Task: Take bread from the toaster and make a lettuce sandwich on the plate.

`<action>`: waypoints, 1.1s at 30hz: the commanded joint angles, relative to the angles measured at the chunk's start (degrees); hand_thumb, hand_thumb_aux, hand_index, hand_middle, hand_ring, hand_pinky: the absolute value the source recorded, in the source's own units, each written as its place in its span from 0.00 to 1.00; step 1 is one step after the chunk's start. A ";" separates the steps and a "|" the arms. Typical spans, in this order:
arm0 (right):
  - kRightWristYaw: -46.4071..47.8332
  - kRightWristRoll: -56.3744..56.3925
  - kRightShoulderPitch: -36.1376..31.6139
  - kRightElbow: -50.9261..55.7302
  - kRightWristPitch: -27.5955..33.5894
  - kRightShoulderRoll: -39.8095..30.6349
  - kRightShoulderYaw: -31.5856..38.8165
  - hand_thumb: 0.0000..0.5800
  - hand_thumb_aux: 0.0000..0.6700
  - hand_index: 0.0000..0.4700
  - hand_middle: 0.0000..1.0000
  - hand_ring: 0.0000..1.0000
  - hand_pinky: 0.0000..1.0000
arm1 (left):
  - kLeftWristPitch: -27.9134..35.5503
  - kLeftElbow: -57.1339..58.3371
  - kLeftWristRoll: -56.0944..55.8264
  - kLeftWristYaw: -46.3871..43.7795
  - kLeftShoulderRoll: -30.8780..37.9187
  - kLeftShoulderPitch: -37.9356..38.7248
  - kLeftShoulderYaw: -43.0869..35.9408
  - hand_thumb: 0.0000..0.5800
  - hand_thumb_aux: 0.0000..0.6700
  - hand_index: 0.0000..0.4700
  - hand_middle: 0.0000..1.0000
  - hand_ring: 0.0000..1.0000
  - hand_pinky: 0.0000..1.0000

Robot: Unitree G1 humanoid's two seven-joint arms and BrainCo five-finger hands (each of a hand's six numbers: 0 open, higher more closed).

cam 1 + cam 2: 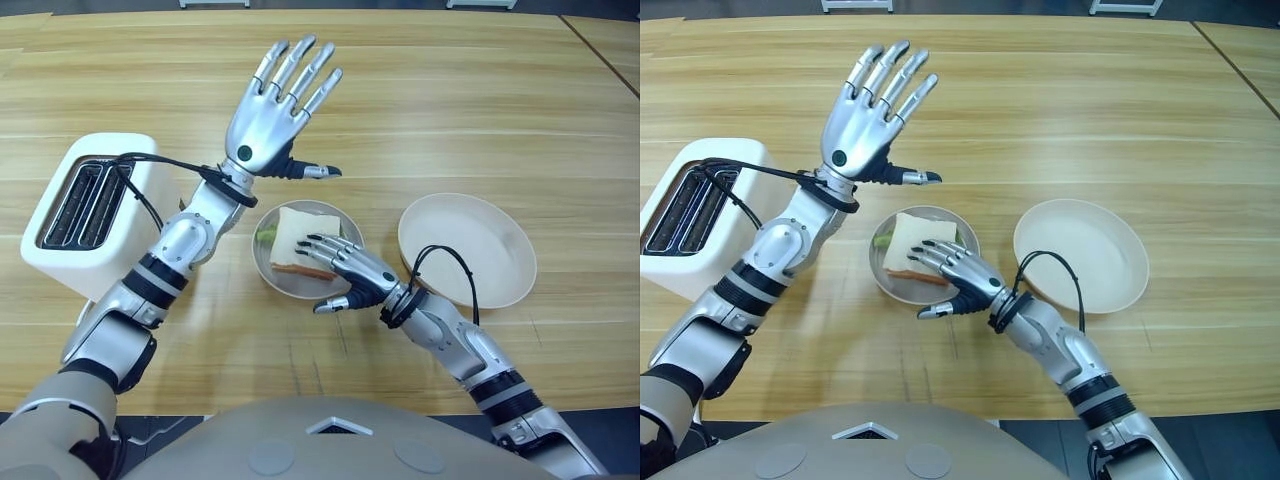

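Looks like last step: bread [298, 230] tops lettuce [267, 235].
Right hand [352, 270] fingers flat on it; left hand [265, 125] splayed, 12 o'clock. Next: lift off gently.

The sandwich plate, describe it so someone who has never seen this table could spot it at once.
On the wooden table, look between the white toaster on the left and the cream bowl on the right. The plate is the smaller grey dish there. Unlike the empty bowl, it holds bread over lettuce, with the right robot hand resting on the slice.
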 commanded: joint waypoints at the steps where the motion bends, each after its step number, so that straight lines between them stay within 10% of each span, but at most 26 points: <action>1: -1.17 11.79 1.70 -7.67 -0.14 2.36 -7.73 1.00 1.00 1.00 1.00 1.00 1.00 | -7.93 -12.13 -24.84 -15.99 0.27 9.40 3.55 1.00 1.00 1.00 1.00 1.00 1.00; 12: 17.97 21.31 19.46 -24.18 -2.86 -9.90 -7.61 1.00 1.00 1.00 1.00 1.00 1.00 | -1.68 -41.93 -48.83 -53.46 17.54 35.48 2.41 1.00 1.00 1.00 1.00 1.00 1.00; 17: 24.51 11.78 21.77 -21.20 -0.88 -12.94 -3.94 1.00 1.00 1.00 1.00 1.00 1.00 | 0.85 -38.69 -41.04 -62.36 25.09 45.41 -2.51 1.00 1.00 1.00 1.00 1.00 1.00; 33: 1.21 -21.15 -10.52 11.45 12.83 5.29 5.05 1.00 1.00 1.00 1.00 1.00 1.00 | 7.27 -0.70 -4.96 -40.15 2.98 20.27 -6.05 1.00 1.00 1.00 1.00 1.00 1.00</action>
